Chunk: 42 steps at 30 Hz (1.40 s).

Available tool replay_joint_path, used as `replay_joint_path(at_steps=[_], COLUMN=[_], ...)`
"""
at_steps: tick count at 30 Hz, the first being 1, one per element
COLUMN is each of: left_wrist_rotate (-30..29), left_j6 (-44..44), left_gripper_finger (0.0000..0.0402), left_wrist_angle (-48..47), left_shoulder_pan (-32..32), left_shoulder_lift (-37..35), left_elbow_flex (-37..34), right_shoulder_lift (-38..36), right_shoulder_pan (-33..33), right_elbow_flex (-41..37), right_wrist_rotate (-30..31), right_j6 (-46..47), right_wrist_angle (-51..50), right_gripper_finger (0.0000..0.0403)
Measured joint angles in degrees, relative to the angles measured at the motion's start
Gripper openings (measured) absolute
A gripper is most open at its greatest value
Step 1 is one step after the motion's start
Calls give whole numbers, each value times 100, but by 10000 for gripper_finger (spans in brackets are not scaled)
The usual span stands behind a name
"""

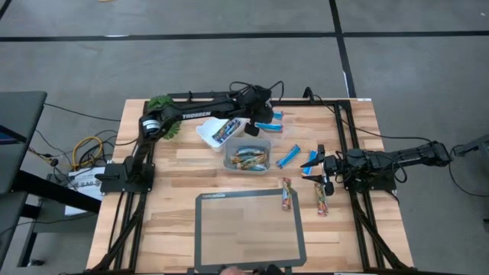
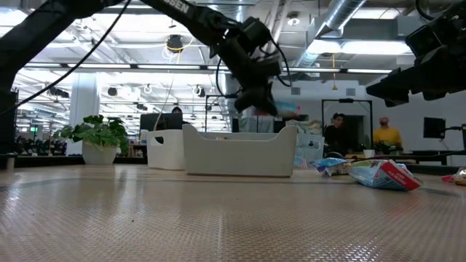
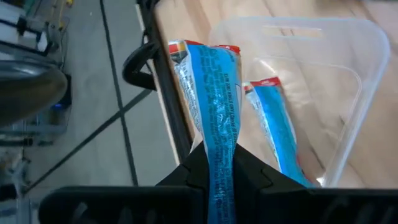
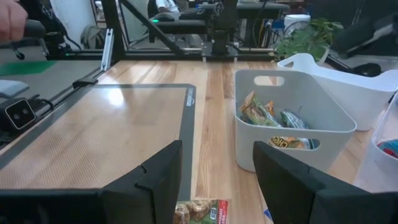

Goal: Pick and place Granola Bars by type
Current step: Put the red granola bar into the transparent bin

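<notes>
My left gripper (image 1: 254, 122) reaches over the far middle of the table and is shut on a bright blue bar (image 3: 208, 93). Beneath it stands a clear tub (image 3: 367, 81) with another blue bar (image 3: 273, 124) lying inside. My right gripper (image 4: 214, 180) hovers open at the table's right side (image 1: 325, 174). A tan-brown bar (image 4: 199, 211) lies flat on the wood just ahead of its fingers. A grey tub (image 4: 292, 118) holds tan-brown bars. More blue bars (image 1: 287, 156) and tan-brown bars (image 1: 321, 200) lie loose on the table. My left gripper pinches the blue bar by one end (image 3: 219, 163) between its two fingers. The bar is lifted clear of the table and reaches out past the fingertips over the clear tub's rim. Its other end (image 3: 202, 50) is free.
A white tub (image 1: 218, 131) with blue bars stands beside the grey tub (image 1: 247, 156). A dark-framed mat (image 1: 248, 229) covers the near middle of the table. A potted plant (image 1: 162, 103) sits at the far left corner. Cables hang off the table's left side.
</notes>
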Motion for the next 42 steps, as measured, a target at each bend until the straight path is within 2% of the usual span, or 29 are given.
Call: replay_joint_path(at_steps=[5,12,15,18,22,30,37,42], left_wrist_rotate=[334,929,860,518,144,107,107,249], left_j6=[385,433,451,360,190,-161,-845,-1608], left_gripper_finger=[28,29,34,49,85,158,169,169], left_wrist_angle=[50,-17,174,446,557,524,463,-395], left_shoulder_pan=[50,50,24,24,35,28,-32,-260], left_shoulder_lift=[44,44,150,275,366,376,86,-437], left_elbow_flex=[6,7,9,10,7,7,2,4], right_shoulder_lift=[0,0,1,2,5,7,7,7], right_shoulder_pan=[0,0,0,0,0,0,0,0], right_elbow_flex=[0,-2,-1,-2,0,0,-1,-2], right_wrist_rotate=[-2,0,-2,0,-2,0,-1,0], right_j6=[1,0,0,1,0,1,1,2], right_wrist_angle=[-1,-1,-1,-2,1,-3,-3,-1], right_gripper_finger=[191,191,191,191,191,191,191,191])
